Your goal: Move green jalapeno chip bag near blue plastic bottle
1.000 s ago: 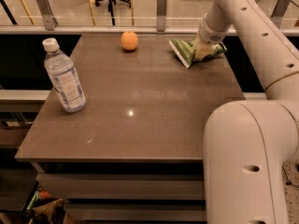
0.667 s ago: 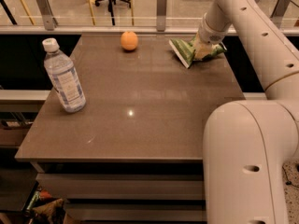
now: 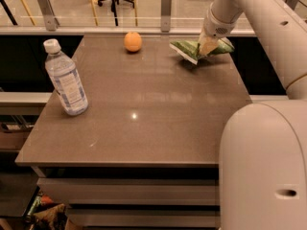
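The green jalapeno chip bag (image 3: 188, 49) is at the far right of the table, near its back edge. My gripper (image 3: 206, 47) comes down from the upper right and is shut on the middle of the bag. The bag's left end sticks out with a shadow under it, and its right end shows behind the fingers. The blue plastic bottle (image 3: 66, 79) stands upright with its white cap at the table's left edge, far from the bag.
A round orange fruit (image 3: 133, 41) lies at the back middle of the brown table (image 3: 144, 128). My large white arm fills the right foreground. A glass railing runs behind the table, and there are dark gaps at both sides.
The bag in the gripper has been lifted slightly off the table. The bottle and the orange have not moved.
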`<control>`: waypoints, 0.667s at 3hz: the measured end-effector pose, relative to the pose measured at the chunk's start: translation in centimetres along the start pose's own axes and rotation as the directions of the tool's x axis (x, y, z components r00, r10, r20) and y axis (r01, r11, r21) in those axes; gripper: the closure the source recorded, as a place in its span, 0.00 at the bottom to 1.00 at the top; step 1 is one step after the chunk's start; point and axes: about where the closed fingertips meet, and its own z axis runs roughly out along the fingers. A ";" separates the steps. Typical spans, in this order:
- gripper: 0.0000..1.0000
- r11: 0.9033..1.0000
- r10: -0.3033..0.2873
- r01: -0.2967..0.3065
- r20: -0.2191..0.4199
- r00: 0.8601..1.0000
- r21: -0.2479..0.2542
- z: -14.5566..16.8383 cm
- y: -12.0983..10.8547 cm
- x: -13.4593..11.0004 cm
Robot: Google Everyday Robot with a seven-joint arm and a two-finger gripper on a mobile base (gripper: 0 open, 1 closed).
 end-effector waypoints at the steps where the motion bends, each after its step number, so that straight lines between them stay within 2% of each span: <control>1: 1.00 1.000 0.007 -0.006 -0.013 1.000 0.031 -2.6 1.0 -0.9; 2: 1.00 0.997 0.013 -0.012 -0.012 1.000 0.071 -5.2 3.0 -2.4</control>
